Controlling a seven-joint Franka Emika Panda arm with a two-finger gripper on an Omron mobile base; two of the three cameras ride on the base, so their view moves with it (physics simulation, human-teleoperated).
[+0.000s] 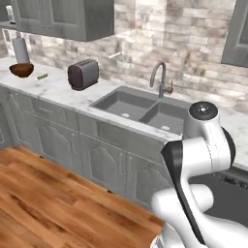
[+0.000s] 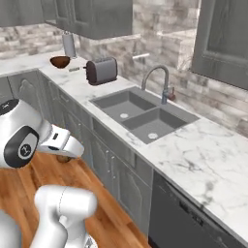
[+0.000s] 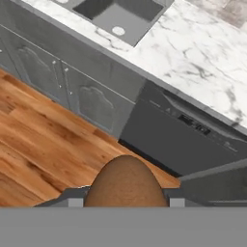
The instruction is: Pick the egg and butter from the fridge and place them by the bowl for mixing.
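Now the gripper [image 3: 125, 202] squeezes the smooth brown egg [image 3: 125, 185].
Its bottom is cut off; the round glossy bowl [image 1: 21, 69] sits at the marble counter's [image 1: 58, 89] far corner.

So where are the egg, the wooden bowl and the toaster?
egg [image 3: 125, 182]: hand view, middle of its brown shell.
bowl [image 1: 21, 70]: left base view, its outer wall.
toaster [image 1: 83, 74]: left base view, its dark side.

Even, bright rendered light, soft faint shadows, slightly blurry low-resolution pictures.
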